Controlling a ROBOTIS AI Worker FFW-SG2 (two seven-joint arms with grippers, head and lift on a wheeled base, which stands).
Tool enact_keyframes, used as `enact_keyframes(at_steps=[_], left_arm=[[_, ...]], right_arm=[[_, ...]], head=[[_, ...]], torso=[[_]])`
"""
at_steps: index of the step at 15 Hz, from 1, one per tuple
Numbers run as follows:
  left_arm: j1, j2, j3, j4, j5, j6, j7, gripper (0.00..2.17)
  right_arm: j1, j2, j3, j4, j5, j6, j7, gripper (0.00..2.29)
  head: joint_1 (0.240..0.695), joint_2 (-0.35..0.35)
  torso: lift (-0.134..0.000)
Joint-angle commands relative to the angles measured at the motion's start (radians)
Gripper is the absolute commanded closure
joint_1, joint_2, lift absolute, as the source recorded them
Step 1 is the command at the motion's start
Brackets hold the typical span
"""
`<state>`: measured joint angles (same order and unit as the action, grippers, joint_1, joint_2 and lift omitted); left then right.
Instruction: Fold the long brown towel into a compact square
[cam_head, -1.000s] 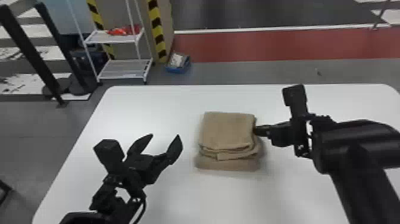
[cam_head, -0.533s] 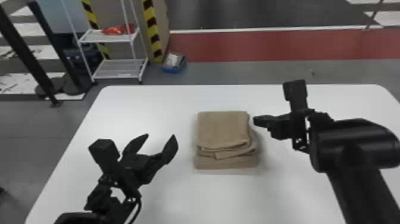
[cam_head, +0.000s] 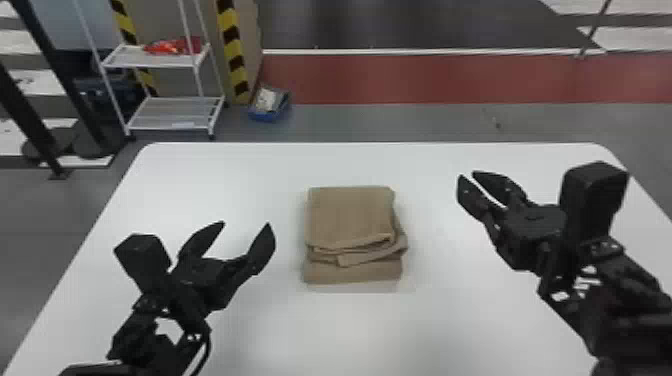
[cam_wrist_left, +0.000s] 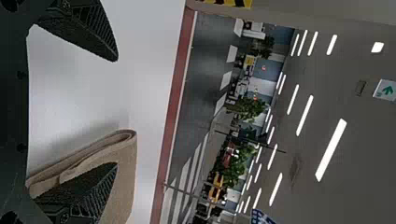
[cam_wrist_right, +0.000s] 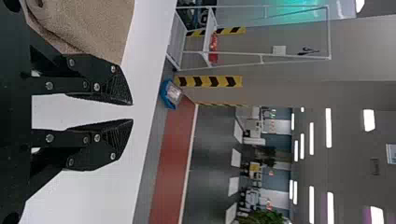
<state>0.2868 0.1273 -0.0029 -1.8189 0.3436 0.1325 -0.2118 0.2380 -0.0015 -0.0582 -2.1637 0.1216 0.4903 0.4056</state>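
The brown towel (cam_head: 352, 217) lies folded in a squarish stack near the middle of the table, its layers uneven along the front and right edges. Left of it my left gripper (cam_head: 247, 230) stands apart from the towel, fingers spread wide with nothing between them. My right gripper (cam_head: 467, 177) is to the right of the stack, its fingers slightly parted and empty. In the left wrist view, the towel (cam_wrist_left: 123, 186) shows beyond one finger of the left gripper (cam_wrist_left: 114, 112). The right wrist view has the towel (cam_wrist_right: 93, 28) beside the narrow-gapped right gripper (cam_wrist_right: 133, 112).
The white table (cam_head: 280, 330) extends around the towel on all sides. Beyond its far edge stand a white wire shelf (cam_head: 175, 112) and a blue box (cam_head: 270, 105) on the floor.
My right gripper has drawn away from the towel's right side, moving rightward, and its fingers now show a gap. The left gripper and the towel look the same.
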Motion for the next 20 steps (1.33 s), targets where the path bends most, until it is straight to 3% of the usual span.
enact_keyframes(at_steps=[1, 4, 6, 11, 16, 20], left_arm=[[0.022, 0.0, 0.003, -0.005, 0.0, -0.047, 0.0, 0.08], [0.054, 0.002, 0.014, -0.007, 0.0, -0.115, -0.003, 0.08], [0.089, 0.0, 0.03, -0.011, 0.0, -0.161, -0.001, 0.08], [0.222, -0.012, 0.047, -0.091, -0.086, -0.369, 0.055, 0.08], [0.241, -0.018, 0.078, -0.119, -0.127, -0.342, 0.091, 0.07], [0.244, -0.02, 0.118, -0.131, -0.129, -0.271, 0.088, 0.07]], right_arm=[[0.138, 0.002, -0.022, -0.041, -0.06, -0.209, -0.021, 0.22], [0.313, 0.002, -0.031, -0.045, -0.103, -0.546, -0.103, 0.12], [0.382, 0.002, -0.034, -0.042, -0.145, -0.638, -0.151, 0.12], [0.392, 0.002, -0.012, -0.01, -0.119, -0.589, -0.255, 0.12], [0.397, 0.002, 0.061, 0.001, -0.085, -0.571, -0.303, 0.12], [0.392, 0.002, 0.072, 0.012, -0.085, -0.555, -0.32, 0.12]], head=[[0.695, 0.01], [0.695, 0.006], [0.695, 0.004], [0.695, 0.017], [0.695, 0.046], [0.695, 0.094]], torso=[[-0.123], [-0.123], [-0.123], [-0.123], [-0.123], [-0.123]])
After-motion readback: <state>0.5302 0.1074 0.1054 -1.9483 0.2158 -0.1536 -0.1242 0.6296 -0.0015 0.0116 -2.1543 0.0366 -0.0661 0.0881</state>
